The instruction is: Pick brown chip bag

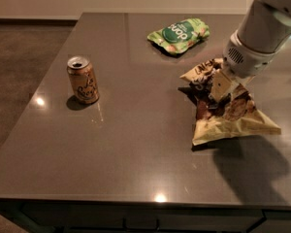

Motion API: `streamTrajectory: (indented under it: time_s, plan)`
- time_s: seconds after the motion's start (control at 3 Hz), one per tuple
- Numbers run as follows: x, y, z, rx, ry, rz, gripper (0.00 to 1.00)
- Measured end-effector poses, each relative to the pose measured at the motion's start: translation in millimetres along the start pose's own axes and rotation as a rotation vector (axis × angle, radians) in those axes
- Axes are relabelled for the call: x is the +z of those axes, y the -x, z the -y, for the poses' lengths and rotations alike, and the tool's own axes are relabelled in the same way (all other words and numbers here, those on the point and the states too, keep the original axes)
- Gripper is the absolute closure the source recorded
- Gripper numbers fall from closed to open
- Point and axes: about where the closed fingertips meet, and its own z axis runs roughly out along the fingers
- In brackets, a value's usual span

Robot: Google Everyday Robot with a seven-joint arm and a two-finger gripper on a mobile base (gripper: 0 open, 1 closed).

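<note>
brown chip bag (228, 115) lying crumpled on bench (126, 144), right side | gripper (222, 85) down in its dark middle; gripping or not, I cannot tell | I judge it light, crinkly, slippery, crushable: pinch a middle fold.

Crumpled brown chip bag (231, 122), pale yellow ends, lying at right, tool (222, 86) upon its dark middle

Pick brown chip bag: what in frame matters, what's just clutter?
Job:
brown chip bag, crumpled, on the table
gripper, down on the bag's middle

Clutter:
green bag, lying behind the brown one
can, upright, well apart from both
</note>
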Motion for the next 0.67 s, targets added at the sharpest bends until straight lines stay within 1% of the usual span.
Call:
streamTrajectory:
  time_s: [0.33,0.67]
  plan:
    - [-29,11,6,-0.015,-0.021,0.062,1.00]
    - [-48,19,9,-0.028,-0.036,0.099,1.00]
